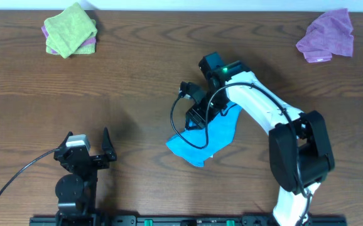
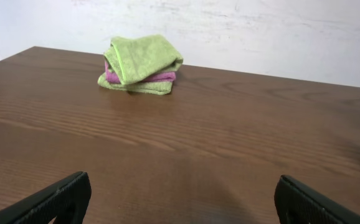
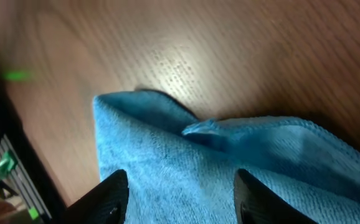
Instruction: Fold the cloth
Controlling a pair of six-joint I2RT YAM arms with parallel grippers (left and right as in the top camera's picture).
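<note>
Overhead: one blue cloth (image 1: pixel 206 139) lies rumpled at the centre of the worktop (image 1: pixel 137 75), with the right tool (image 1: pixel 196 116) over its 11 o'clock edge. The left tool (image 1: pixel 87 143) sits at 8 o'clock, well apart from the cloth. One green-and-pink stack (image 1: pixel 70 29) lies at 10 o'clock and one purple cloth (image 1: pixel 326 36) at 2 o'clock.

Left wrist: the left tool's two fingers (image 2: pixel 49 202) stand wide apart over bare wood, and the stack (image 2: pixel 141 64) is at 11 o'clock.

Right wrist: the right tool's two fingertips (image 3: pixel 108 196) stand apart, with the blue cloth (image 3: pixel 167 162) spread beneath and between them and not pinched.
</note>
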